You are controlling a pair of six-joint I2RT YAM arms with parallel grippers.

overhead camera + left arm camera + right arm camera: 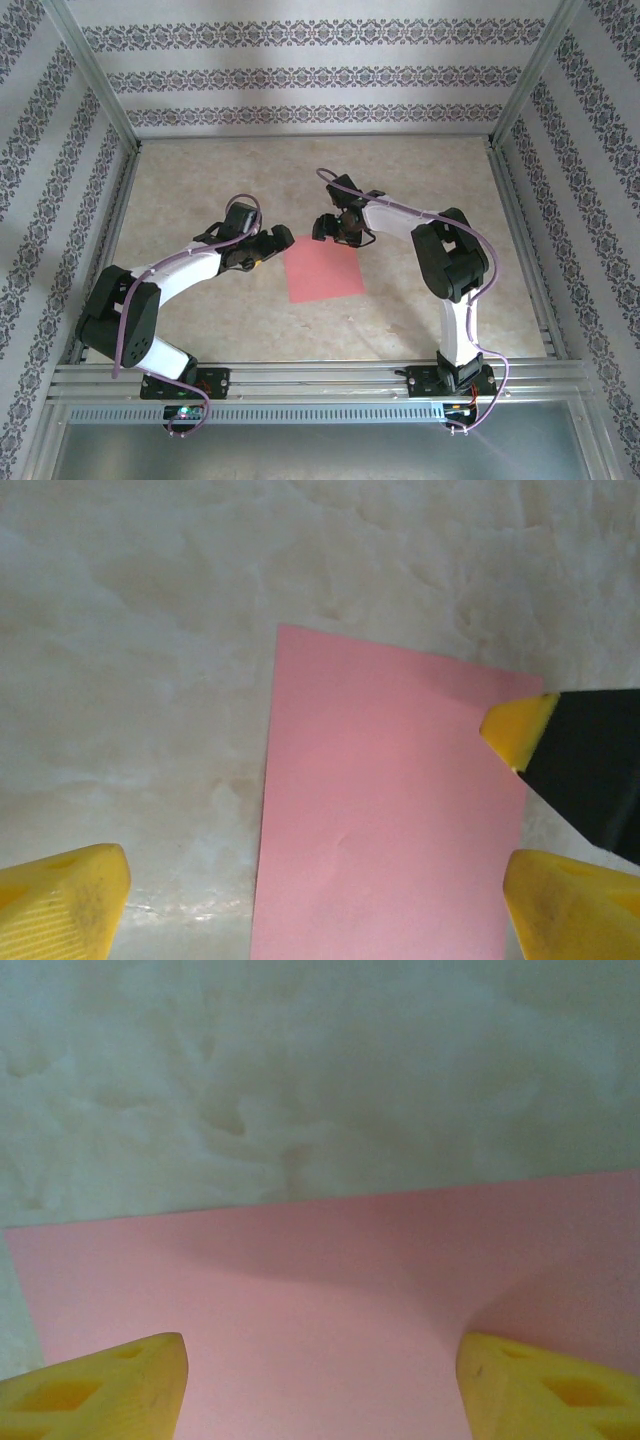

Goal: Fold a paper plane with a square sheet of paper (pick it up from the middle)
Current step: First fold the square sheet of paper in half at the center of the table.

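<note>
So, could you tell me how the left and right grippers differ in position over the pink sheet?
The left gripper straddles the square sheet of paper, which lies between its fingers; the right gripper has both fingers over it. From above, the left gripper sits at its far left corner, the right gripper nearer its far right. Both are open, holding nothing.

Tabletop [200,190] in front of me: beige, marbled, w/ pale cloudy patches close up. Walls [320,80] on 3 sides, white w/ bands of dark floral pattern. Silver metal posts [92,75] at back corners. Near edge: metal rails [320,378], then a perforated strip [320,412] alongside.
</note>
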